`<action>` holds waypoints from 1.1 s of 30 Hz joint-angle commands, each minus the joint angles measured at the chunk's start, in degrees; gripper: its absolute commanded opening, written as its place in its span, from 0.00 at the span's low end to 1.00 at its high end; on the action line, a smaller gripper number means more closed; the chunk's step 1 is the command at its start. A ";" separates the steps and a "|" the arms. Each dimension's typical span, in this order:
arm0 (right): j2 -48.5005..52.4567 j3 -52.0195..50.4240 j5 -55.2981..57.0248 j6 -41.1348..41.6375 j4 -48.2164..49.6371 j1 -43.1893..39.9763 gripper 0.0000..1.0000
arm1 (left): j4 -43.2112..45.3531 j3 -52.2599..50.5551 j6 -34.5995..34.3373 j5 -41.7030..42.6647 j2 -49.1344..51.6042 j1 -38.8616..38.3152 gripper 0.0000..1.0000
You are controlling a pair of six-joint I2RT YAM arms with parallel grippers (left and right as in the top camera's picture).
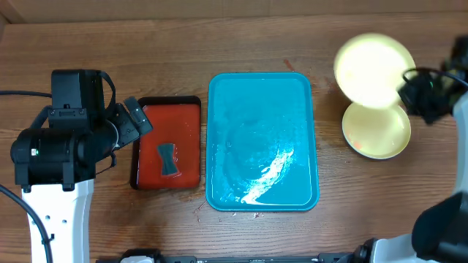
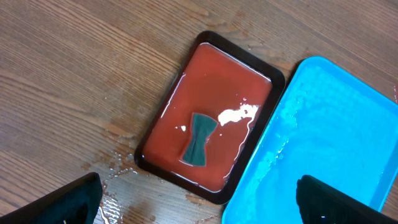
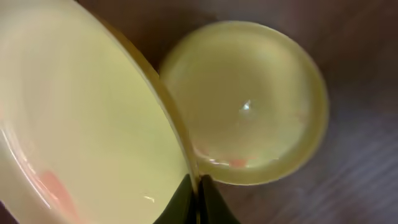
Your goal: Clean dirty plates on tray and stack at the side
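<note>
So the right fingers (image 3: 214, 208) are pinching the rim of one plate (image 1: 373, 69), raised over the far edge of a second plate (image 1: 376, 135) lying on the surface (image 1: 110, 36) right of the wet blue tray (image 1: 259, 109). Left fingers (image 2: 68, 202) are spread wide above the red tray (image 2: 217, 81) with a sponge (image 2: 198, 140) in it

Right gripper (image 1: 404, 89) at plate (image 1: 371, 67) rim, plate overlapping second plate (image 1: 376, 133).

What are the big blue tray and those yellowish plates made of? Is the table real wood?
Blue tray: likely glossy moulded plastic, going by its rounded corners and bright glare. Held plate and resting plate: probably smooth plastic, evenly coloured with soft highlights; glazed ceramic is possible. Table: wood grain shows, but solid wood or laminate, I cannot tell.
</note>
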 commanded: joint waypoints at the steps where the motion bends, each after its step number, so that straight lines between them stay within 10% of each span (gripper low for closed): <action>1: 1.44 -7.85 -0.37 0.37 2.64 -4.96 0.04 | 0.00 0.94 0.68 -0.37 0.28 0.26 1.00; 9: -0.13 -13.05 -12.98 -7.76 7.08 -9.46 0.38 | -0.02 0.94 0.68 -0.35 0.31 0.20 1.00; 18: -17.64 -6.21 -20.70 -21.03 -3.69 9.66 0.48 | 0.00 0.94 0.66 -0.35 0.31 0.22 1.00; 19: -19.39 -6.21 -20.57 -21.00 -4.26 12.28 0.59 | -0.02 0.94 0.68 -0.35 0.31 0.22 1.00; 20: -21.22 -6.21 -20.61 -20.96 -4.74 15.43 0.98 | 0.00 0.94 0.68 -0.35 0.31 0.22 1.00; 33: -25.83 -6.25 -20.74 -20.13 -6.08 37.33 1.00 | 0.00 0.94 0.66 -0.35 0.31 0.22 1.00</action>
